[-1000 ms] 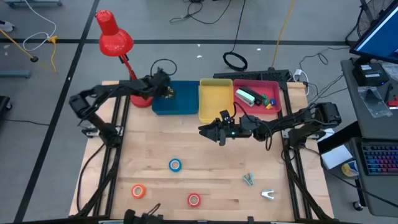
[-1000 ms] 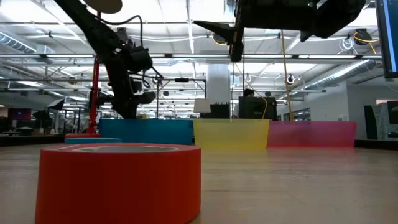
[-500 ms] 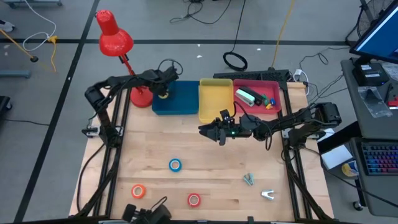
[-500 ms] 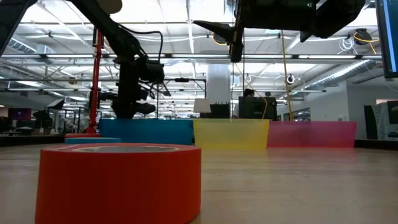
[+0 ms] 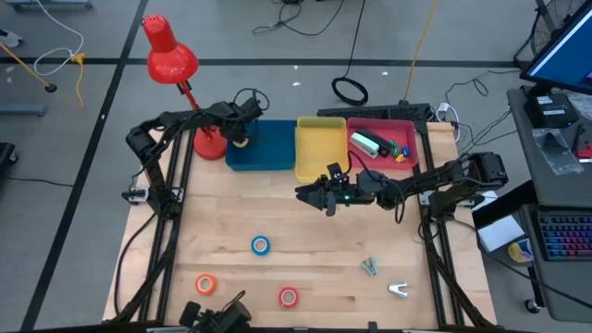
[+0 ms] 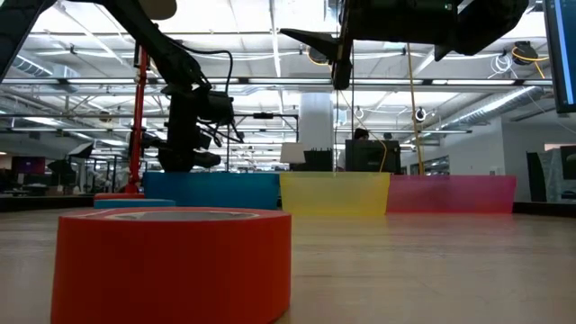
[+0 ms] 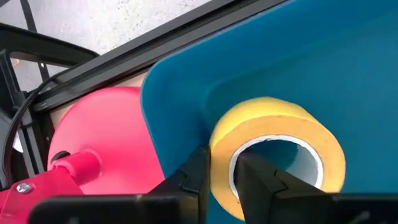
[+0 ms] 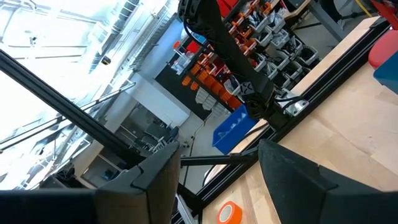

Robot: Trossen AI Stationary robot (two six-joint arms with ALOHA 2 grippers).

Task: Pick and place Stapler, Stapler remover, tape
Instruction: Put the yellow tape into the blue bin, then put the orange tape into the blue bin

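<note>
Left end effector (image 7: 221,177) shifted over blue bin (image 5: 268,153), pinching yellow tape (image 7: 277,146); lamp (image 5: 180,83) beside.

Four tape rolls, a stapler and a staple remover lying about the table

The yellow tape roll (image 7: 277,149) is sitting tilted over the blue bin's corner, its wall pinched between two dark fingers, pale core showing. The blue tape roll (image 5: 260,245) is lying flat on the bare wood near the table's middle; the orange tape roll (image 5: 205,285) and the red tape roll (image 5: 289,297) are lying flat near the front edge, well apart from each other. The stapler (image 5: 368,142), pale and greenish, is resting inside the red bin. The staple remover (image 5: 399,289), a small silvery piece, is lying on the wood toward the front right.
</note>
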